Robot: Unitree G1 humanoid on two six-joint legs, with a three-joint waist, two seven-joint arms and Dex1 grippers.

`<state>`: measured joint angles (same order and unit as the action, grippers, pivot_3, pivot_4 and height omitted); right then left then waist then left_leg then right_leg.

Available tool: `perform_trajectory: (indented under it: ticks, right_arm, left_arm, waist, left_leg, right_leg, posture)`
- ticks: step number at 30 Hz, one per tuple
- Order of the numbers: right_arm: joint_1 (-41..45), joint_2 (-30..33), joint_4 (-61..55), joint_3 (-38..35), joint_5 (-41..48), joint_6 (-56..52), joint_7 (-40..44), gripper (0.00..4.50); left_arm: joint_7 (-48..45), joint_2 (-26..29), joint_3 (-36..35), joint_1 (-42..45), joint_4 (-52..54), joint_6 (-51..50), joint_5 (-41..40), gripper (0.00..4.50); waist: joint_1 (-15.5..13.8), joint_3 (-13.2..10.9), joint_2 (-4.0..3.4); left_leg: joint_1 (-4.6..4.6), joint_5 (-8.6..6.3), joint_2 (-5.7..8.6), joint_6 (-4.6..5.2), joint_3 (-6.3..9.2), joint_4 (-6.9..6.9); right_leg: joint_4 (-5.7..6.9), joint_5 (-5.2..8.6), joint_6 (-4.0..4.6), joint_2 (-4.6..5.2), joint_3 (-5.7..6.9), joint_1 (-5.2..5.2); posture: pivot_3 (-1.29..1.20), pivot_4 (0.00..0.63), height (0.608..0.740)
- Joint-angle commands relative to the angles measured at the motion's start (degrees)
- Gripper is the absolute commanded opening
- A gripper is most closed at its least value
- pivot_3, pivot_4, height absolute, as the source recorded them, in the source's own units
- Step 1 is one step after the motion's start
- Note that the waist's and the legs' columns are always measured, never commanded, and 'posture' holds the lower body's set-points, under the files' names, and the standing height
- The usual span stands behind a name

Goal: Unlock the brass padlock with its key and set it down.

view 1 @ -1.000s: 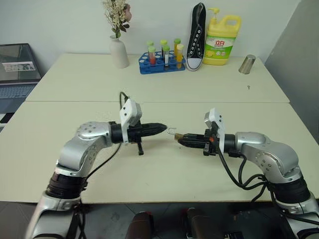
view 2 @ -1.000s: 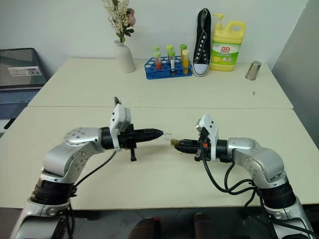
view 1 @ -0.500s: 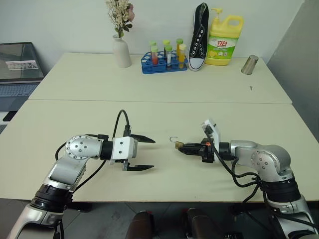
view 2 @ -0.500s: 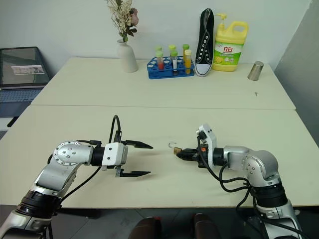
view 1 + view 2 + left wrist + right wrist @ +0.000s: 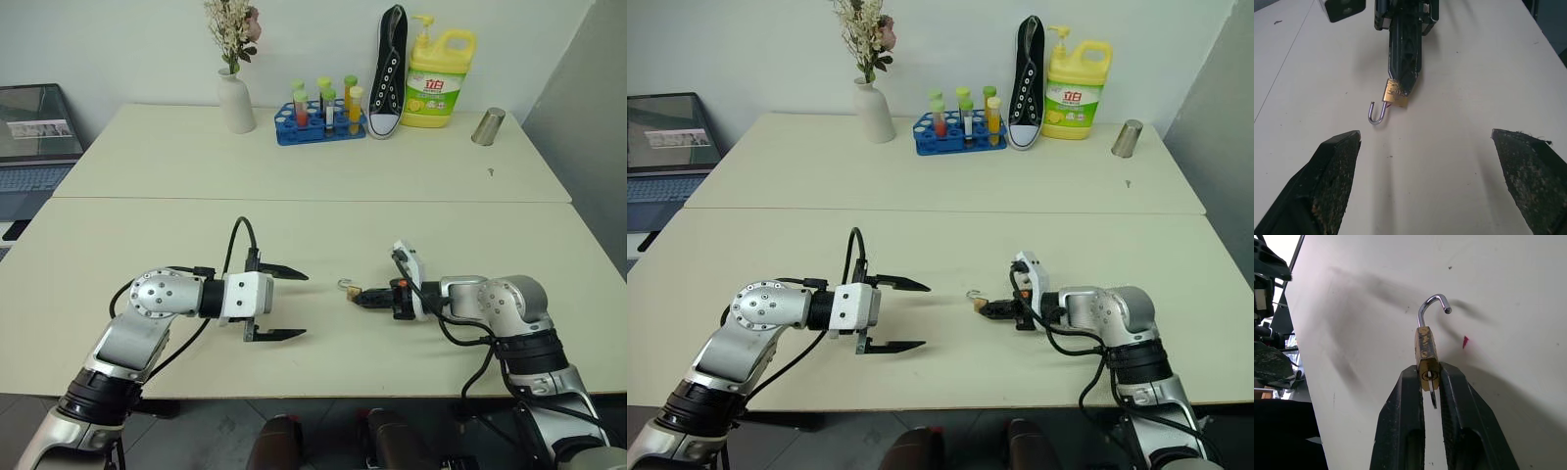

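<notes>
Unlocking looks done: brass padlock (image 5: 1425,350), shackle sprung and key (image 5: 1432,395) inserted, sits clenched in right gripper (image 5: 367,297) at frame centre, not yet set down, while left gripper (image 5: 284,305) gapes empty.

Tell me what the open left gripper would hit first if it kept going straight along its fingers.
Probably the brass padlock pinched in the right gripper, directly ahead between the left gripper's open fingers; depth is uncertain.

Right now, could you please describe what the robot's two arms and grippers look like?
Both arms have rounded silver-grey shells with black joints and loose black cables. The left gripper has a white block behind two tapered black fingers with rough, textured pads. The right gripper has slim black fingers and a white wrist module.
</notes>
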<state>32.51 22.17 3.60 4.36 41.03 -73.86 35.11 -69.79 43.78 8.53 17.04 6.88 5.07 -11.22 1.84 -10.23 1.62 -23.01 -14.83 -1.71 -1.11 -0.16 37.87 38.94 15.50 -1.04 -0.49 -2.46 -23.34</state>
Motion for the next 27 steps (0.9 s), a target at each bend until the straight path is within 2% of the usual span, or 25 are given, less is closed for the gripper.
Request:
perform_trajectory:
  ticks: [1,9,12,13,15,17,27]
  right_arm:
    - [1.49,1.80,1.26,-0.88,-0.43,-2.29,0.75,0.45]
    - [-2.53,10.22,-5.94,0.27,-0.28,-4.49,3.86,3.17]
    - [-6.01,16.60,-12.54,3.72,-3.23,1.47,7.26,4.26]
    - [-7.31,18.58,-15.04,4.53,-4.19,4.22,8.48,4.47]
    - [-10.21,21.96,-21.06,4.42,-6.98,13.16,10.65,4.47]
    - [-11.86,22.76,-24.71,2.36,-7.11,16.79,10.79,4.47]
    - [-17.66,26.14,-31.65,-2.73,-10.13,29.90,13.69,4.47]
  left_arm:
    - [0.72,-0.13,-0.34,0.51,2.31,-0.69,-0.48,4.50]
    - [1.17,-1.95,0.49,0.95,2.18,-4.96,-1.34,4.50]
    - [1.75,-2.39,0.08,1.17,2.72,-8.75,-2.03,4.50]
    - [2.29,-2.61,-0.28,1.22,2.97,-10.23,-2.29,4.50]
    - [4.20,-3.40,-1.40,1.83,4.21,-15.46,-4.28,4.50]
    - [6.14,-3.78,-2.05,2.58,5.68,-21.36,-6.11,4.50]
    - [2.90,-2.23,-1.85,5.33,6.06,-24.98,-9.01,4.50]
  waist:
    - [-0.01,0.00,0.00]
    - [-0.33,0.01,0.00]
    - [-0.43,0.01,0.00]
    - [-0.55,0.00,0.00]
    - [-0.61,0.00,0.02]
    - [-0.31,-0.03,0.06]
    - [-0.07,-0.07,0.04]
  left_leg:
    - [0.00,0.00,0.00,0.00,0.01,0.00]
    - [-0.02,0.00,0.11,0.01,0.02,0.04]
    - [-0.01,0.00,0.09,0.01,0.05,0.05]
    - [-0.01,0.00,0.10,0.01,0.06,0.04]
    - [-0.02,0.00,0.11,0.01,0.08,0.05]
    - [-0.03,-0.01,0.10,0.01,0.05,0.06]
    - [0.02,0.00,-0.05,0.00,0.06,0.02]
  right_leg:
    - [0.00,0.00,0.00,-0.01,0.01,0.00]
    - [-0.05,0.01,-0.03,-0.02,0.04,0.07]
    - [-0.05,0.01,-0.04,-0.02,0.07,0.08]
    - [-0.05,0.01,-0.04,-0.02,0.08,0.08]
    - [-0.09,0.02,-0.05,-0.02,0.10,0.10]
    - [-0.10,0.02,-0.06,-0.02,0.08,0.09]
    - [-0.05,0.03,-0.05,-0.26,0.01,0.05]
  posture:
    - [0.00,0.150,0.740]
    - [0.00,0.150,0.740]
    - [0.00,0.150,0.740]
    - [0.00,0.150,0.740]
    - [0.00,0.150,0.740]
    - [0.00,0.150,0.740]
    - [0.00,0.150,0.740]
